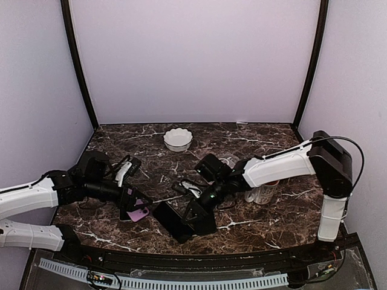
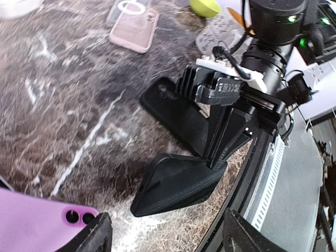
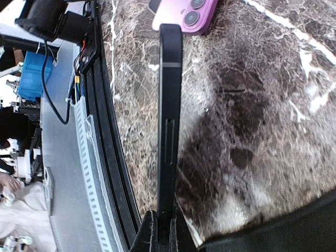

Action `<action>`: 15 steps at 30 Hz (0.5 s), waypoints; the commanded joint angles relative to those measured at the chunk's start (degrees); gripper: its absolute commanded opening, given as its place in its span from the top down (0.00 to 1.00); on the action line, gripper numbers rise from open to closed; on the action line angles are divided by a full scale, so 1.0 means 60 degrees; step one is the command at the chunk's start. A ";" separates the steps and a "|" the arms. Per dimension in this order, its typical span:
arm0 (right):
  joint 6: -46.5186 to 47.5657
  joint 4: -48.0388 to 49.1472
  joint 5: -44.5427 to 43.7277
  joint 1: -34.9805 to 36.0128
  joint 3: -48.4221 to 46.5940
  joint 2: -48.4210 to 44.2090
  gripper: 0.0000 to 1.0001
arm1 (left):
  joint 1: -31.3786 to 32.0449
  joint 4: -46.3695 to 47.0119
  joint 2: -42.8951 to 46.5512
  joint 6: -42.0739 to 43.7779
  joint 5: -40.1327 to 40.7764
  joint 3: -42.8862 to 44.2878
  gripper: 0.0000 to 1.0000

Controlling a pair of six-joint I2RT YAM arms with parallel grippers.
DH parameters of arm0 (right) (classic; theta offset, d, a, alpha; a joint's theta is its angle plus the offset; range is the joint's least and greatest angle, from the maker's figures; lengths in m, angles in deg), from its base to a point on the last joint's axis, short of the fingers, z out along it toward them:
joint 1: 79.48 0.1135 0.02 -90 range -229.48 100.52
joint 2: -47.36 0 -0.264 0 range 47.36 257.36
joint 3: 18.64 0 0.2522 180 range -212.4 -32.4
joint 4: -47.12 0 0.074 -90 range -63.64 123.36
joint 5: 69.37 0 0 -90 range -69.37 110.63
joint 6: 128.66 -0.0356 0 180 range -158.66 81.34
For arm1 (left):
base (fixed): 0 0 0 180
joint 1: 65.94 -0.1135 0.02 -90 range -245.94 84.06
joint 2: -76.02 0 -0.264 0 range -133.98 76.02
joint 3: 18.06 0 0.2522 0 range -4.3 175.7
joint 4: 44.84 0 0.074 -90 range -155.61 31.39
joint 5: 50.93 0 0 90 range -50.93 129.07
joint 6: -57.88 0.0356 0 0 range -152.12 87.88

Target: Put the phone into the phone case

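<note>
A purple phone lies back up on the marble table, its camera lenses showing in the left wrist view and the right wrist view. My left gripper hangs open well above the table, with the phone beside its left finger and nothing between the fingers. My right gripper is shut on the end of a thin black phone case, held edge-up over the front of the table. From the left wrist, the case tilts below the right gripper.
A second flat black slab lies under the right wrist. A pink case and a clear one lie further back. A white bowl stands at the back, a white mug by the right arm. The black front rail runs close by.
</note>
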 commanded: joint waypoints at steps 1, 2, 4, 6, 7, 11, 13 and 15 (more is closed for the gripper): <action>0.0815 0.1555 -0.0254 -0.0007 0.0710 -0.0931 1.00 | 0.0276 0.0833 -0.0136 0.1588 -0.1117 0.0076 0.26; 0.0825 0.1830 -0.0295 -0.0005 0.0925 -0.1054 1.00 | 0.0352 0.0905 -0.0193 0.1807 -0.1140 0.0099 0.26; 0.0867 0.2210 -0.0312 -0.0005 0.1244 -0.1243 1.00 | 0.0520 0.0996 -0.0435 0.2274 -0.1278 0.0232 0.26; 0.0963 0.2446 -0.0342 -0.0005 0.1415 -0.1430 1.00 | 0.0661 0.1139 -0.0694 0.2878 -0.1256 0.0303 0.25; 0.1029 0.2476 -0.0378 -0.0007 0.1484 -0.1536 1.00 | 0.0677 0.1186 -0.0937 0.3217 -0.1227 0.0335 0.25; 0.1199 0.2616 -0.0504 0.0035 0.1771 -0.1868 1.00 | 0.0739 0.0878 -0.1860 0.3900 -0.1453 0.0697 0.25; 0.1222 0.2848 -0.0445 0.0039 0.1896 -0.1903 1.00 | 0.0746 0.1153 -0.2263 0.4134 -0.1394 0.0750 0.25; 0.1317 0.2791 -0.0414 0.0053 0.1852 -0.1848 1.00 | 0.0756 0.1398 -0.2662 0.4242 -0.1307 0.0964 0.25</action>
